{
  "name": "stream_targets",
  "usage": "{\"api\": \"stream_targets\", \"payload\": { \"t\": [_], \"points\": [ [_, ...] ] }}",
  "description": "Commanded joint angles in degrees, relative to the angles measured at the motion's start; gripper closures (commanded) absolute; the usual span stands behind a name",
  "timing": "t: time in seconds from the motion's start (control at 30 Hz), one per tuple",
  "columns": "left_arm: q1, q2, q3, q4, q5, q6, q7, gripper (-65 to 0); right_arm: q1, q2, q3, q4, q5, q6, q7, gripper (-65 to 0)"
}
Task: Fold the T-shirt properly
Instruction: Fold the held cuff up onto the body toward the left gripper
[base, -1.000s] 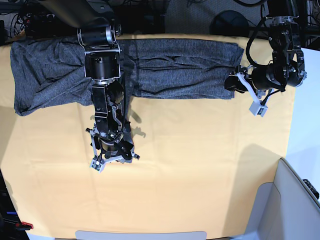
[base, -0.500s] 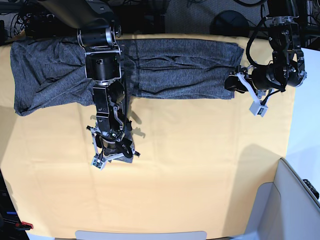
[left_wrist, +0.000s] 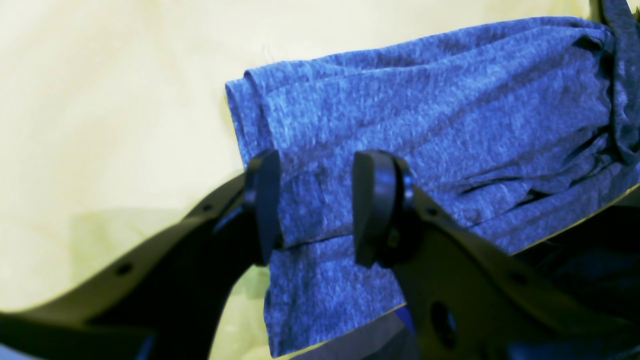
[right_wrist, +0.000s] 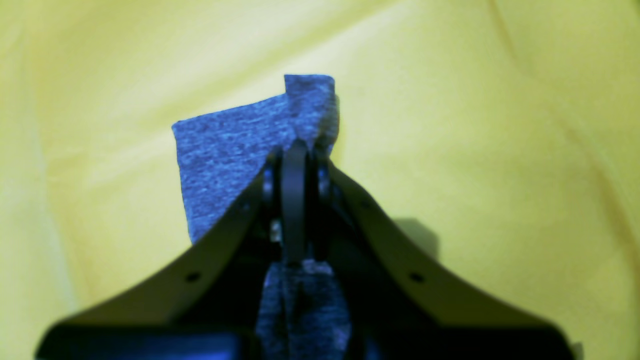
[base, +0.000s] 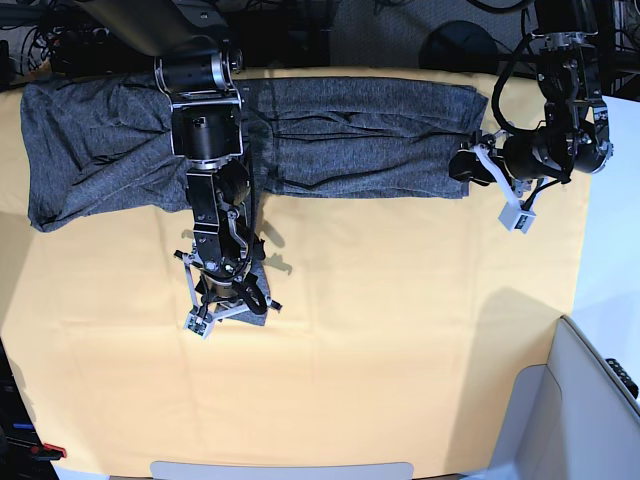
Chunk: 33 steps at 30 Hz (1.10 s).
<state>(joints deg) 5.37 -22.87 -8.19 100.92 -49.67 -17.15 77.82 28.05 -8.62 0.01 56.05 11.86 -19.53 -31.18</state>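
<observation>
The dark-grey T-shirt lies spread along the far edge of the yellow table. One sleeve runs toward the front, mostly hidden under my right arm. My right gripper is shut on the sleeve end. In the right wrist view the jaws are pressed together, and a flap of the T-shirt sticks out past them. My left gripper is above the shirt's right edge. In the left wrist view its jaws stand part open in the air well above the T-shirt, with nothing between them.
A yellow cloth covers the table. A pale grey container stands at the front right corner. A white strip runs along the front edge. Dark cables and equipment sit behind the far edge.
My right gripper's jaws have closed on the sleeve end, and the sleeve tip has bunched slightly. The left arm has not moved.
</observation>
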Motion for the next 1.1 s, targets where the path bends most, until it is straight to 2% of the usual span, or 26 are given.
{"api": "stream_targets", "payload": {
  "t": [0.0, 0.23, 0.33, 0.67, 0.9, 1.07],
  "points": [
    [-0.7, -0.8, -0.5, 0.8, -0.6, -0.1, -0.3, -22.0, 1.2, -0.4, -0.5, 2.2, 0.0, 0.3, 0.3, 0.0],
    [-0.7, -1.0, -1.5, 1.0, -0.6, -0.1, -0.3, -20.9, -5.2, -0.4, -11.8, 18.3, 0.0, 0.3, -6.5, 0.0],
    [-0.7, -1.0, -5.8, 1.1, -0.6, -0.1, -0.3, -19.0, -9.1, -0.4, -16.5, 27.9, 0.0, 0.3, -10.3, 0.0],
    [-0.7, -1.1, -17.3, 1.1, -0.6, -0.1, -0.3, -19.0, -18.7, 0.5, -32.0, 54.6, 0.0, 0.3, -22.5, 0.0],
    [-0.7, -1.1, -18.6, 1.1, -0.6, -0.1, -0.2, -18.9, -20.4, 0.6, -42.5, 59.1, 0.0, 0.3, -27.6, 0.0],
    [0.6, -1.1, -18.7, 1.1, -0.6, -0.1, -0.3, -18.8, -20.3, 0.7, -43.8, 58.5, 0.1, 0.3, -27.6, 0.0]
  ]
}}
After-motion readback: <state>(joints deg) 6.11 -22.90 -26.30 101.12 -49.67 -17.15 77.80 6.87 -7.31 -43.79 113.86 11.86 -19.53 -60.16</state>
